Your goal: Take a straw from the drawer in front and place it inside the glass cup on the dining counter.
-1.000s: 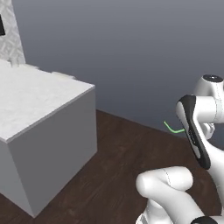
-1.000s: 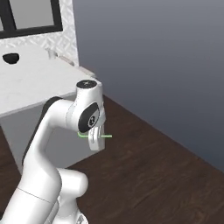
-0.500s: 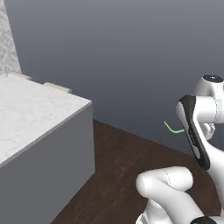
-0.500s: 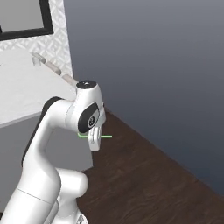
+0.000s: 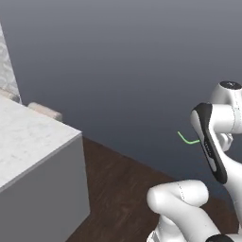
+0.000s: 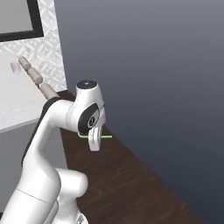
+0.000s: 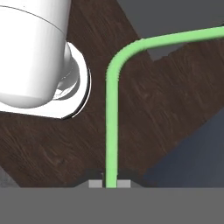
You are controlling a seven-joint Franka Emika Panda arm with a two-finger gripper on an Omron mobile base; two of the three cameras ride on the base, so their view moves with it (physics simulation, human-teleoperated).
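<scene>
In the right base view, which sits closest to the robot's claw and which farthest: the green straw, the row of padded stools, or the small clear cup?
1. Straw: clamped in the gripper, sticking out sideways.
2. Padded stools: along the counter's edge, up to the left.
3. Glass cup: on the marble counter, far upper left.

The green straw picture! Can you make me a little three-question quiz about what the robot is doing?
1. True or false: the fingers are shut on the straw.
2. What is under the straw in the hand view? A) a blue carpet B) the dark wooden floor C) a red plate
3. Fill in: the straw is straight near the fingers, then it ____ sideways.

Key: 1 true; 2 B; 3 bends
</scene>
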